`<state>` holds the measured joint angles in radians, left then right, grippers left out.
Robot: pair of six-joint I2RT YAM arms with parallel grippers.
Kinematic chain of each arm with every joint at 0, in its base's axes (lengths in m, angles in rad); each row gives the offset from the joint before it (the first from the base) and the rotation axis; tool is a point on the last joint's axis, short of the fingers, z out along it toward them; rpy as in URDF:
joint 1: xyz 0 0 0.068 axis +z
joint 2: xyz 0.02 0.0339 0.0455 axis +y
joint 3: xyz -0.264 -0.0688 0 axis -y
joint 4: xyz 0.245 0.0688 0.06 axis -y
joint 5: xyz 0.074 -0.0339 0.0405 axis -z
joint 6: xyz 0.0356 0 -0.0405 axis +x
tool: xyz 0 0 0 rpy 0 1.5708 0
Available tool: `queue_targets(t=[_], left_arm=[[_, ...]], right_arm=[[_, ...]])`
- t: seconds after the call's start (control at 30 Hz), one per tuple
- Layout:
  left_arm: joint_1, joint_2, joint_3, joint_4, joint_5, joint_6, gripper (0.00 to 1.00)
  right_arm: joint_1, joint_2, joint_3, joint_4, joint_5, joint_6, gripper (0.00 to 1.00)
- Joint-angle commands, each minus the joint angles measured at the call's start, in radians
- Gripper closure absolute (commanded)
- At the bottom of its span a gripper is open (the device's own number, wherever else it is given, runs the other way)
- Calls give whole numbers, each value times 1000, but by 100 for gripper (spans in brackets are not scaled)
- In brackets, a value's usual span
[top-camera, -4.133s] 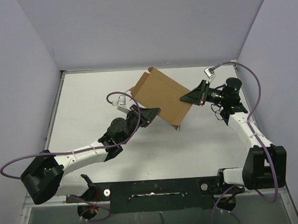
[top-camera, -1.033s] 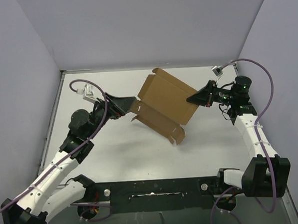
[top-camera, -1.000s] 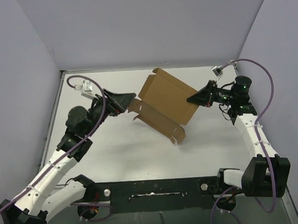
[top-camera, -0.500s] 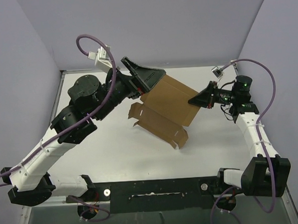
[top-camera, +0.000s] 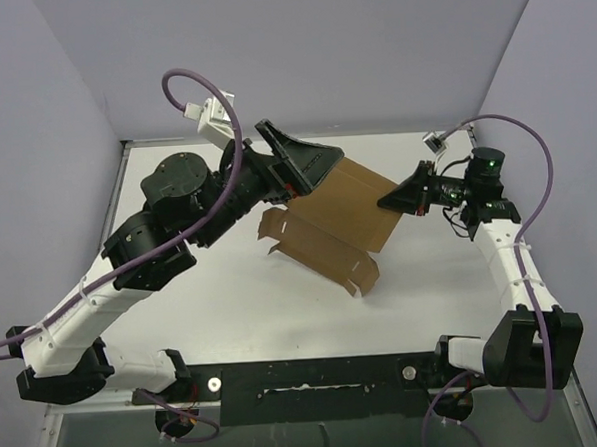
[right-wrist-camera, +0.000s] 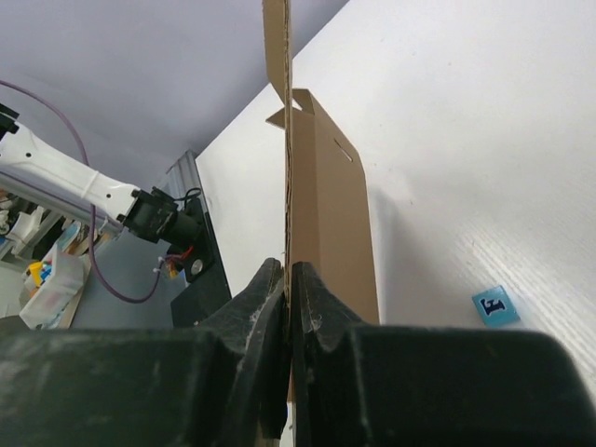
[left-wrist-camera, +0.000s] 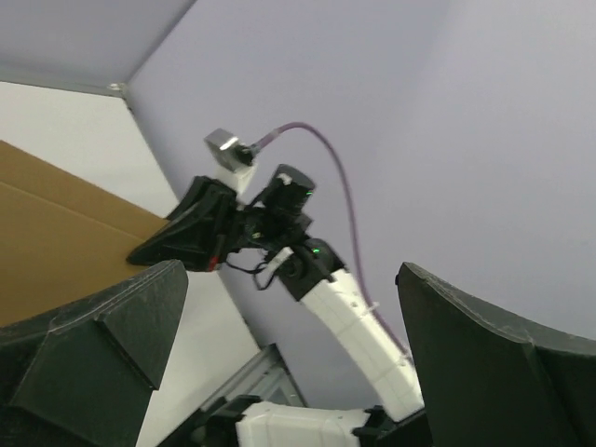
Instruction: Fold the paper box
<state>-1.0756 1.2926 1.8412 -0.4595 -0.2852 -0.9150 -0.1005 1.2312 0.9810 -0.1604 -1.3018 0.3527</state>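
The paper box (top-camera: 330, 220) is a flat brown cardboard sheet with flaps and slits, held tilted above the middle of the table. My right gripper (top-camera: 385, 199) is shut on its right edge. In the right wrist view the cardboard (right-wrist-camera: 328, 214) runs edge-on away from the pinching right gripper (right-wrist-camera: 291, 279). My left gripper (top-camera: 324, 165) hangs open, raised over the sheet's far left corner, with nothing between its fingers. In the left wrist view the left gripper (left-wrist-camera: 291, 358) is wide open. Brown cardboard (left-wrist-camera: 56, 242) lies at the left there, and the right gripper (left-wrist-camera: 177, 244) grips it.
A small blue cube (right-wrist-camera: 494, 305) lies on the white table (top-camera: 212, 288) beside the cardboard in the right wrist view. Purple-grey walls close in the back and both sides. A black rail (top-camera: 306, 375) with the arm bases runs along the near edge.
My left arm has risen from the sheet's left side and swung right, now above its far left corner, jaws now open wide. The right gripper keeps its hold; the sheet has shifted slightly.
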Motion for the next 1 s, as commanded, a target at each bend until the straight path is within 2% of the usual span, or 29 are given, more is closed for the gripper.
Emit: queue_targets(t=[0.0, 0.1, 0.27, 0.33, 0.47, 0.6, 0.7, 0.83, 0.97], left_arm=[[-3, -68, -127, 48, -110, 221, 2], [48, -205, -368, 160, -66, 406, 2], [245, -417, -716, 222, 159, 448, 2], [294, -471, -828, 230, 172, 453, 2], [346, -557, -1074, 306, 164, 543, 5], [367, -607, -1316, 526, 215, 587, 11], [377, -572, -1400, 628, 236, 579, 13], [392, -473, -1424, 659, 258, 557, 19], [423, -375, -1472, 786, 306, 498, 22]], right_arm=[[24, -12, 153, -169, -33, -159, 100], [45, -3, 235, -346, 1, -285, 100], [49, 80, 296, -582, 95, -469, 100], [48, 120, 323, -658, 159, -560, 100], [50, 149, 360, -723, 265, -668, 100], [51, 172, 367, -744, 264, -755, 100], [52, 190, 379, -776, 226, -827, 100], [51, 182, 384, -784, 191, -881, 100], [54, 170, 391, -786, 162, -929, 100]])
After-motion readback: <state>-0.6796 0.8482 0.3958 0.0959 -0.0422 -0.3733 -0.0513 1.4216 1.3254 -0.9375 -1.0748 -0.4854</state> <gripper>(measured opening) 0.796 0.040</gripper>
